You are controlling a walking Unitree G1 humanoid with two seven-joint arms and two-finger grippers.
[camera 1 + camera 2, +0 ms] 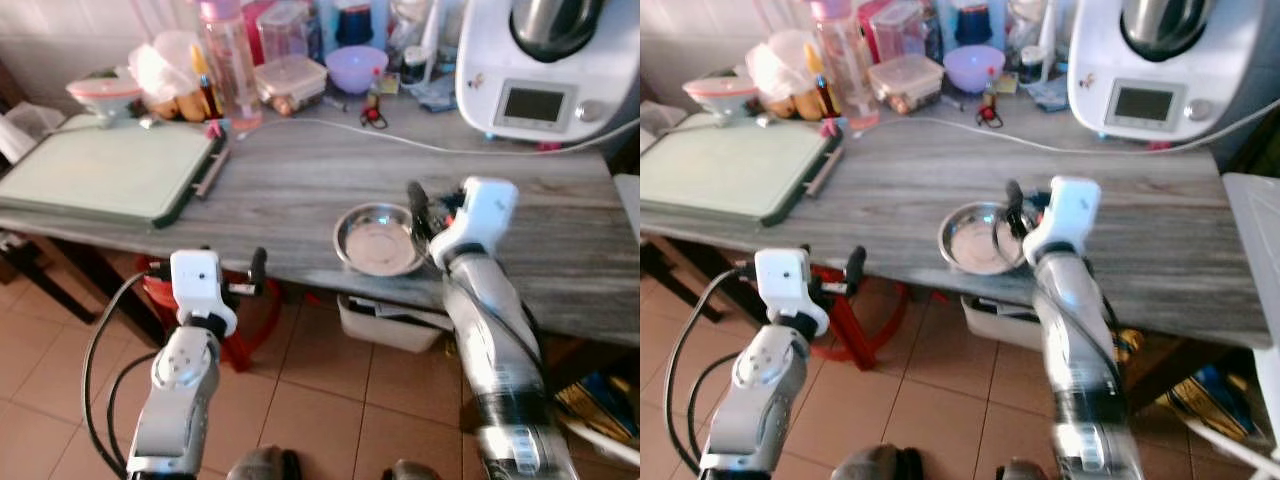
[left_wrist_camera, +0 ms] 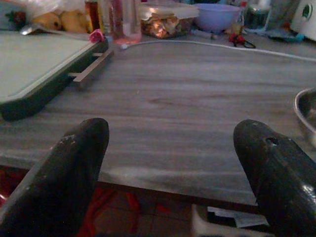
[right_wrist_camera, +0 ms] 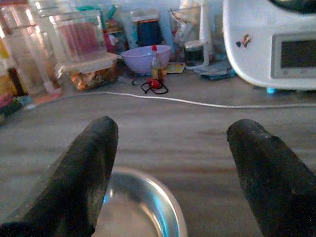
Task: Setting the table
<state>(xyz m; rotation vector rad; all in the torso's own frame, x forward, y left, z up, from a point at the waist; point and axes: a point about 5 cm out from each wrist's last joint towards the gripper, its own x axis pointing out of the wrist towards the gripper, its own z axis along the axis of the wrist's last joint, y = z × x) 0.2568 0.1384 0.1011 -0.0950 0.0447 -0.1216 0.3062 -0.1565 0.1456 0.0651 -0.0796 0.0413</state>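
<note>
A small steel bowl (image 1: 378, 238) sits empty on the grey wooden table (image 1: 290, 190), close to its front edge. My right gripper (image 1: 428, 215) hovers at the bowl's right rim, open, with nothing between its black fingers (image 3: 89, 168). In the right wrist view the bowl (image 3: 143, 207) lies low beside one finger. My left gripper (image 1: 232, 275) is open in front of the table's front edge, left of the bowl and at about tabletop height. The left wrist view looks across the tabletop between the fingers (image 2: 64, 173), with the bowl's rim (image 2: 305, 111) off to one side.
A green-edged board (image 1: 100, 170) covers the table's left end. Along the back stand bottles, food boxes (image 1: 290, 80), a purple bowl (image 1: 357, 68) and a white kitchen machine (image 1: 540, 70); a white cable (image 1: 400, 140) crosses the table. A red stool (image 1: 250, 320) and white box (image 1: 390, 325) sit underneath.
</note>
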